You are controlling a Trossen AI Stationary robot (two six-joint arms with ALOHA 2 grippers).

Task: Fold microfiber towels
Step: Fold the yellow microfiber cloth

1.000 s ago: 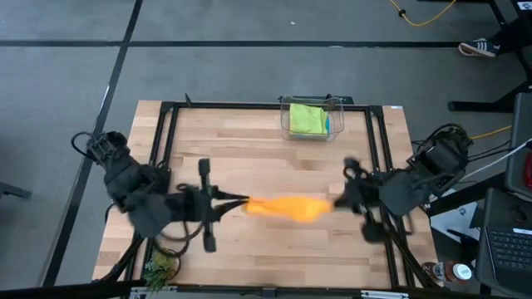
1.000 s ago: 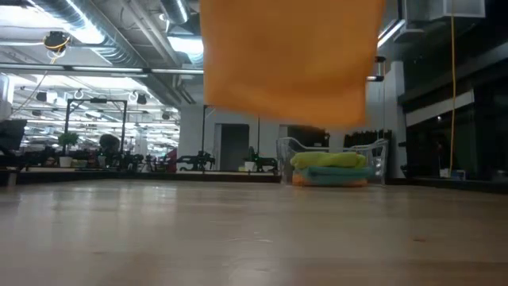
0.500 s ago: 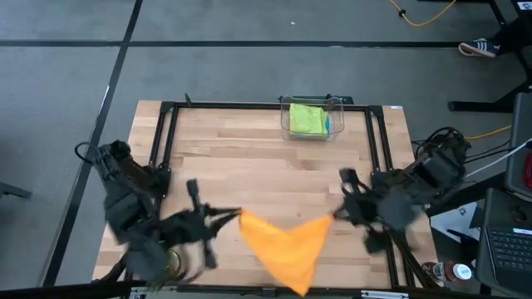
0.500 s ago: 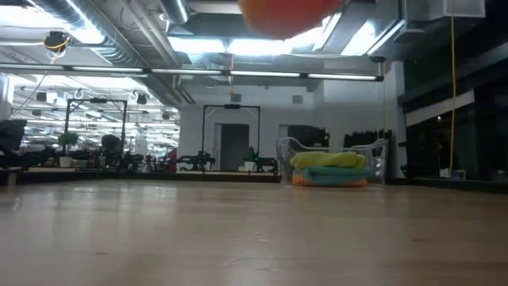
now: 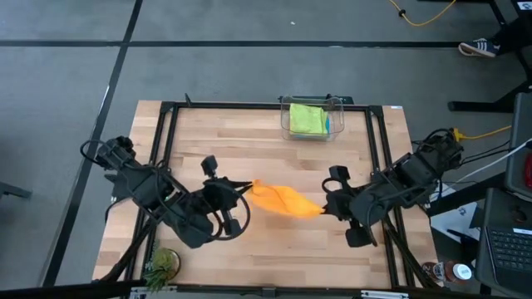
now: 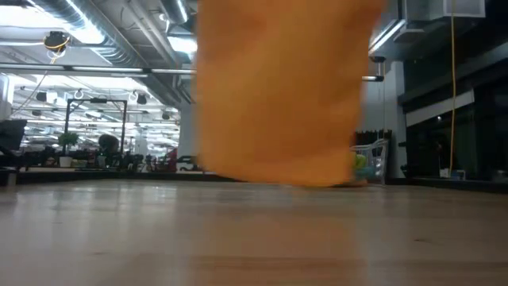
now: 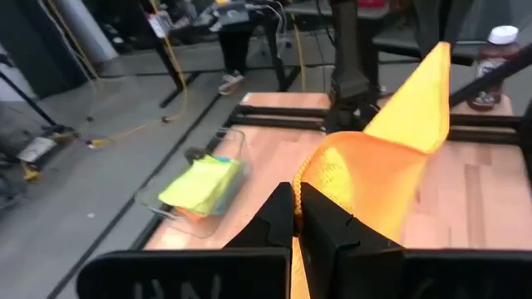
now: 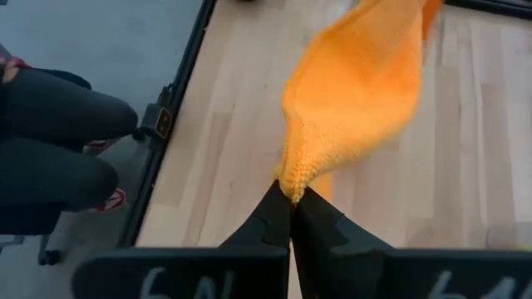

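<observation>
Half a second ago the orange towel [image 5: 284, 199] hung as a wide triangle sagging toward the near edge of the desk [image 5: 249, 158]; it is now drawn into a narrow band over the middle of the desk, and both arms have come inward and farther from that near edge. In the low view it has dropped from the top edge to fill the centre of the picture.

From above, the left gripper [image 5: 246, 188] holds one end of the towel and the right gripper [image 5: 326, 208] the other, the cloth stretched between them. Each wrist camera shows the grip closely. On the left wrist, the dark fingers [image 7: 283, 218] are pressed together on a bunched corner of the orange towel [image 7: 374, 166], which rises to a point toward the other arm. On the right wrist, the fingers [image 8: 278, 212] pinch a gathered corner of the towel [image 8: 353, 100] above the wooden boards.

Only the low view shows height: the towel's [image 6: 278, 87] lower edge hangs close over the desk; whether it touches cannot be told, and it hides most of the clear bin [image 6: 369, 159].

The high view shows that bin [image 5: 312, 119] at the far edge with a lime green towel [image 5: 306, 120] on top and a sliver of teal-blue towel [image 5: 327, 123] beside it. The left wrist view also shows the bin [image 7: 204, 178] with the green cloth.

A person's dark-clad legs [image 8: 50, 141] appear beside the desk in the right wrist view.
</observation>
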